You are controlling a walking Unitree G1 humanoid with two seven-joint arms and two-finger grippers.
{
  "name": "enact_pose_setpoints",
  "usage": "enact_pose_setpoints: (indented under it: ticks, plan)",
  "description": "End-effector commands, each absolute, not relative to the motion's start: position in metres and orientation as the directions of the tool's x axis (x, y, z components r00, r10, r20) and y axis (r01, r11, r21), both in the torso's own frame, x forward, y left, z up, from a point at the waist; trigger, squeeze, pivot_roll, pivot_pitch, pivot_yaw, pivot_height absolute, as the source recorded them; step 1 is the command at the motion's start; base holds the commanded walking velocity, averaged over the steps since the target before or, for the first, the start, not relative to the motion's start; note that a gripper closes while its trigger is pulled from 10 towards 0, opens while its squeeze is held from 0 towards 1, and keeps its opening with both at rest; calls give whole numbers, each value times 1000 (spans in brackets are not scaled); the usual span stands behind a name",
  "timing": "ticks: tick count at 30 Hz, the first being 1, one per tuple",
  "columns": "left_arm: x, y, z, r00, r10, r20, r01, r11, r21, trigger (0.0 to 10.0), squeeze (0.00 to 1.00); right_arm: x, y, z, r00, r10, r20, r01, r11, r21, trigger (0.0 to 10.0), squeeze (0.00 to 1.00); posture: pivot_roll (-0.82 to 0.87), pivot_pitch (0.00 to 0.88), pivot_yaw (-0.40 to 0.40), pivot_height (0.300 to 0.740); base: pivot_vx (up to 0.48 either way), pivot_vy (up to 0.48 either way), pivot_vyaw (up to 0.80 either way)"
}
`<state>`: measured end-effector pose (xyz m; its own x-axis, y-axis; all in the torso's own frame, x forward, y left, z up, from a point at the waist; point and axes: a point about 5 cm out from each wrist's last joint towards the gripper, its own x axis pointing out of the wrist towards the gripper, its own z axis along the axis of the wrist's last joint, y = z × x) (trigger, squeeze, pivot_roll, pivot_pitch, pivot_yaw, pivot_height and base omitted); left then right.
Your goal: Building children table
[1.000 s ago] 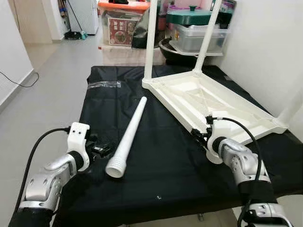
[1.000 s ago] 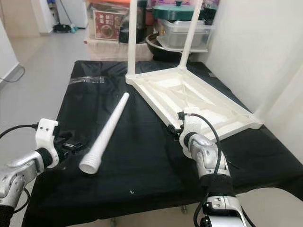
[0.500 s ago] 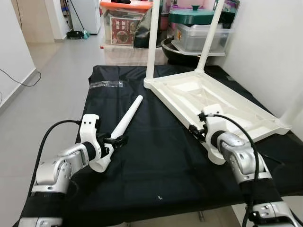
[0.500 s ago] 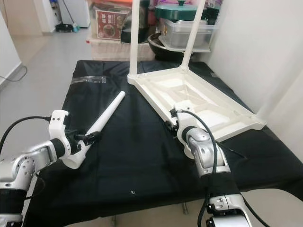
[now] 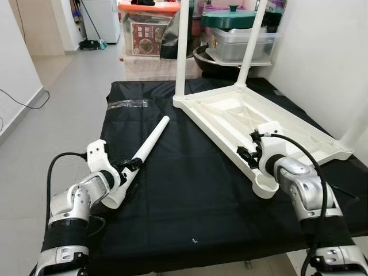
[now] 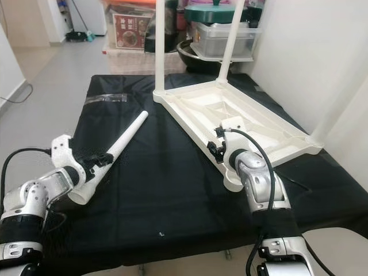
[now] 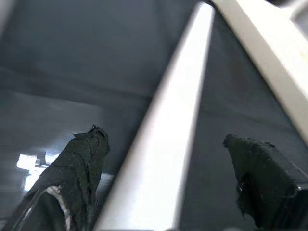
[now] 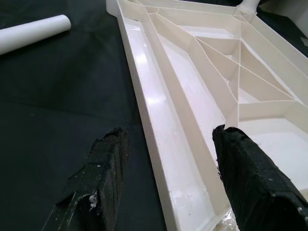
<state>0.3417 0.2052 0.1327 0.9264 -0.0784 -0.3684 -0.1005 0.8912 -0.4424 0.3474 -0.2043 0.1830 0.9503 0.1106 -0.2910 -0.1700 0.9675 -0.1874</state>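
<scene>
Here, left hand (image 5: pixel 127 168) open astride table leg (image 5: pixel 141 157), right hand (image 5: pixel 248 156) open over upturned tabletop (image 5: pixel 299 136)

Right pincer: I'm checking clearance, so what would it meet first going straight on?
Likely the rim of the upturned white tabletop, which runs between the right pincer's open fingers; depth is unclear.

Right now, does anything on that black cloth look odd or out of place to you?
The white tabletop lies upside down with three legs standing up, and its near corner socket holds none. The loose leg lies on the cloth between the left gripper's open fingers. That suits a half-built table.
</scene>
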Motion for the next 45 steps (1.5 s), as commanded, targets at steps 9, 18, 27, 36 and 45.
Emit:
enact_pose_setpoints:
  ticks: [9,18,27,36,45]
  plan:
    - [338,199,105,864,-117,-491,-137,882,-451,10000,0,344,-206,176,932,102,-348,-155,980,-125,10000,0,-33,0,-48,740,0,0,0]
    - [342,185,107,857,-195,-477,-40,898,-439,10000,0,340,-204,164,906,124,-405,-151,988,-34,10000,0,-37,0,-41,740,0,0,0]
    - [342,165,121,868,-335,-368,122,860,-495,10000,0,342,-182,183,899,289,-330,-250,955,157,10000,0,-39,0,-42,740,0,0,0]
    - [345,192,152,951,-224,-213,97,871,-481,10000,0,341,-145,198,847,461,-267,-371,870,325,10000,0,-16,0,-60,740,0,0,0]
    - [325,232,173,990,-85,-111,24,886,-464,10000,0,332,-105,173,775,524,-353,-454,851,265,10000,1000,32,0,-95,740,0,0,0]
